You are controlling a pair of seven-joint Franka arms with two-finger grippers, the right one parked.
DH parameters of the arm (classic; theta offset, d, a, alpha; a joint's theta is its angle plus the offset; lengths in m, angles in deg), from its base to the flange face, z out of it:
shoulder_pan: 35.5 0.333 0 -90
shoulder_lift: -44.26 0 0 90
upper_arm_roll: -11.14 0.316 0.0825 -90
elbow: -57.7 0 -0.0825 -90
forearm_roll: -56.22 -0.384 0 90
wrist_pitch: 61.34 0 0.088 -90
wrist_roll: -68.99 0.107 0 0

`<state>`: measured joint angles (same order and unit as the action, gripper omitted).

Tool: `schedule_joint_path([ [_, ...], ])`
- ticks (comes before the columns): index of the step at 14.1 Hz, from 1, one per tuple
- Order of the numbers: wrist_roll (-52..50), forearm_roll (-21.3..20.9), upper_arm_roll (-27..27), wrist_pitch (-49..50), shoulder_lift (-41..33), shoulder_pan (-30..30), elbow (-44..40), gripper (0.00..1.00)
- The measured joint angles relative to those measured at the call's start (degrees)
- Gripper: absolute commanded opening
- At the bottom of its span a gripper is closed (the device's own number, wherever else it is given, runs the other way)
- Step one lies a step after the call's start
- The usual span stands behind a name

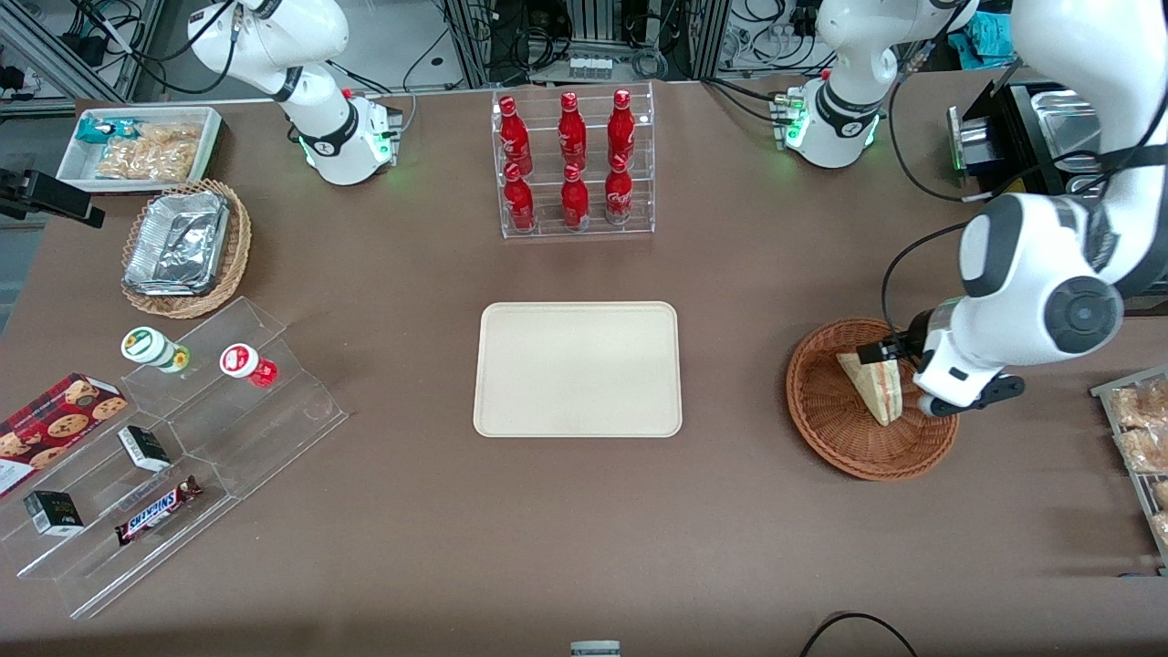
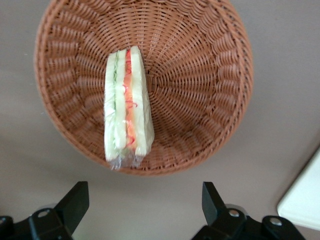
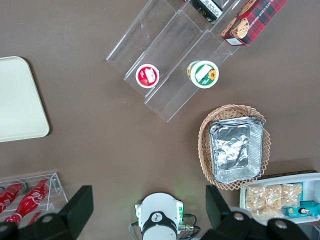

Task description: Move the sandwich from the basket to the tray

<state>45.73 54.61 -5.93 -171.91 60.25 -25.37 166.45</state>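
Hovering over the reddish wicker basket at the right of the front view, the left arm's end effector has its two dark fingers spread wide with nothing between them. Under it the sandwich lies in the basket, standing on edge with its red and green filling facing up and one clear-wrapped end reaching the basket's rim. At the frame's centre, well apart from the basket toward the parked arm's end of the brown bench, sits the cream tray. Farther from the camera than the tray, a clear rack of red bottles stands at upper centre.
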Motion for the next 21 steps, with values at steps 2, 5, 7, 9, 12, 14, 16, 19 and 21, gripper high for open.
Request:
schedule_joint_path([
  [2, -0.14, 0.00, 0.62, -7.21, -0.05, 0.02, 5.24, 1.00],
  [5, -0.14, 0.00, 1.56, -13.71, 0.09, 0.10, 10.60, 1.00],
  [7, -0.14, 0.00, 2.17, -16.02, 0.60, 0.11, 11.62, 1.00],
  [9, -0.14, 0.00, 2.65, -19.62, 1.98, 0.12, 12.41, 1.00],
  [12, -0.14, 0.00, 3.72, -23.33, 4.68, 0.15, 13.24, 0.63],
  [14, -0.14, 0.00, 3.83, -23.83, 5.44, 0.15, 13.26, 0.37],
  [16, -0.14, -0.01, 3.83, -23.84, 5.37, 0.16, 13.11, 0.21],
  [19, -0.10, -0.01, 3.69, -23.75, 4.68, 0.12, 11.82, 0.20],
  [21, 0.02, -0.01, 3.21, -21.47, 3.72, -0.25, 9.59, 0.20],
])
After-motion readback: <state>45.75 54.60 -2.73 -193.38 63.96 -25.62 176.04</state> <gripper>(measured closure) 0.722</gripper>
